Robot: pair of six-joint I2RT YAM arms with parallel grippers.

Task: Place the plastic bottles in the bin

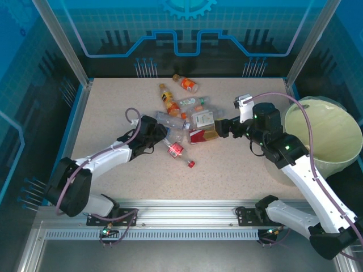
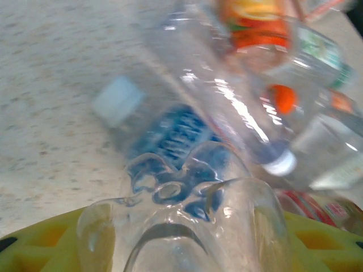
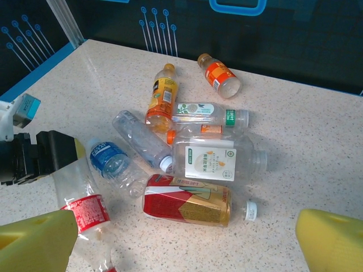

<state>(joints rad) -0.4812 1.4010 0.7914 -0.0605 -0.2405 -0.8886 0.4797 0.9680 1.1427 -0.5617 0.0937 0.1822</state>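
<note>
Clear bottle (image 2: 187,226) sits btwn left end effector (image 1: 163,136) fingers, grip can't tell. Right end effector (image 3: 187,238) released, over bench (image 1: 113,102). Plastic bottles (image 1: 184,113) piled mid-bench; bin (image 1: 340,136) at right edge.

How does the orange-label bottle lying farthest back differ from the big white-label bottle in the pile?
Label: the orange-label bottle wears orange; the white-label bottle wears white with green print. Size: the white-label bottle is clearly bulkier than the orange-label bottle. Place: the orange-label bottle lies apart from the rest, while the white-label bottle lies among them. Both lie on their sides on the table.
</note>
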